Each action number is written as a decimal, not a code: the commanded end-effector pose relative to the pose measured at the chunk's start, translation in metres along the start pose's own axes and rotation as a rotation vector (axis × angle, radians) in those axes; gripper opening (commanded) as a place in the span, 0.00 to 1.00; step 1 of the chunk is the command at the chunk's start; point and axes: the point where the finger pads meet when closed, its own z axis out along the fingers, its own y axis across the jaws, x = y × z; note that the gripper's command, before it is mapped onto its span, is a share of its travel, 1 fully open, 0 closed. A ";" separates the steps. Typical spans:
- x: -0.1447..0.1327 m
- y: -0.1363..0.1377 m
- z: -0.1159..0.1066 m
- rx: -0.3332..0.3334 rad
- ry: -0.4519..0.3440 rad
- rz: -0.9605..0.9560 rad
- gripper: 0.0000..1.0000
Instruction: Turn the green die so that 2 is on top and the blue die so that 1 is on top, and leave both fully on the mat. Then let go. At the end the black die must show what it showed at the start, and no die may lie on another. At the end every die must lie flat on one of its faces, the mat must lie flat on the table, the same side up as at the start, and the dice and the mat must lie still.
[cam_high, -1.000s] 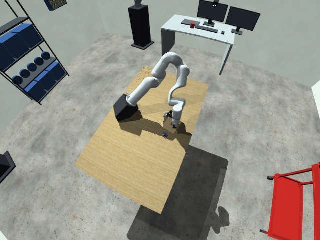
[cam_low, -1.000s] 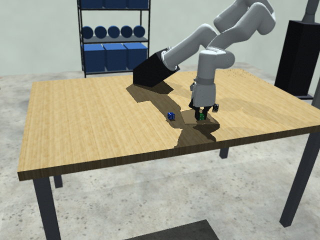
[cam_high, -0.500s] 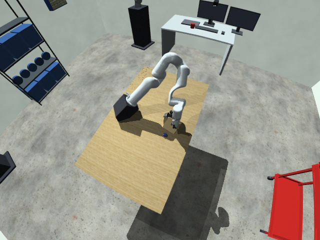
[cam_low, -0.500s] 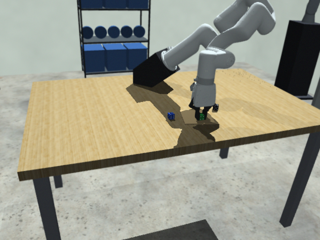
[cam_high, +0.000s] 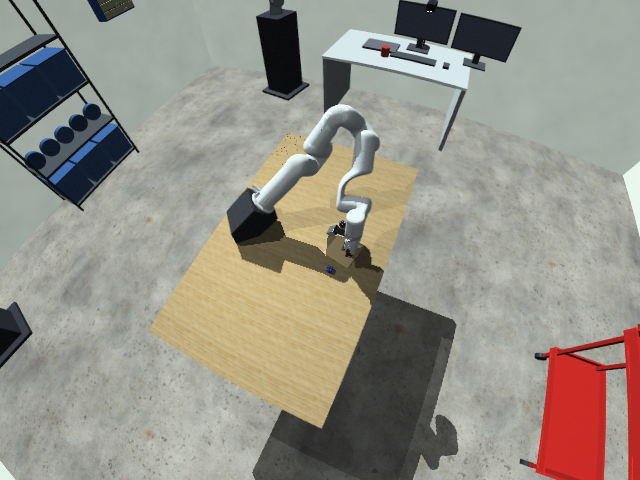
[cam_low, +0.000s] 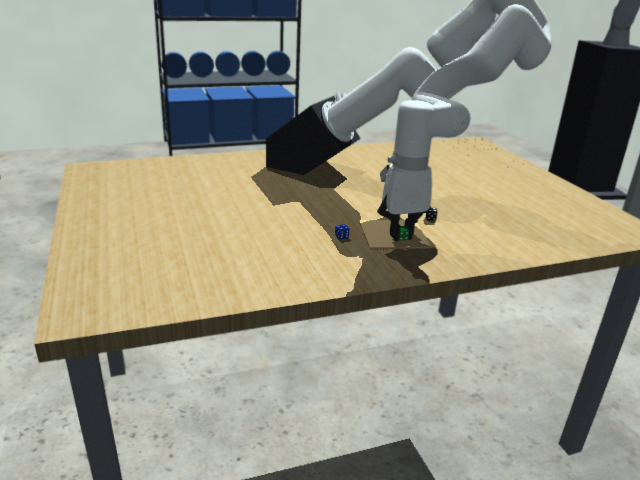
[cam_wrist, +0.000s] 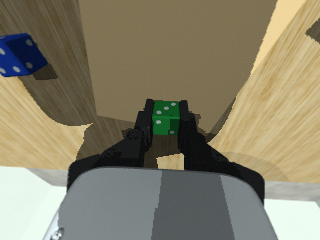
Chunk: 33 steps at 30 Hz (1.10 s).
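Green die between the pincer's fingers.

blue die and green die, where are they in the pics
Blue die (cam_high: 329, 269) (cam_low: 342, 231) (cam_wrist: 21, 55): top, exterior and wrist views; on its visible body.
Green die (cam_low: 404, 233) (cam_wrist: 166, 118): exterior and wrist views; on its body between the fingers.
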 end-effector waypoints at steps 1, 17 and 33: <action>-0.001 0.000 -0.001 0.001 -0.002 -0.001 0.21; -0.001 0.000 0.002 0.001 -0.002 -0.001 0.21; -0.001 0.000 0.004 0.001 -0.002 -0.001 0.21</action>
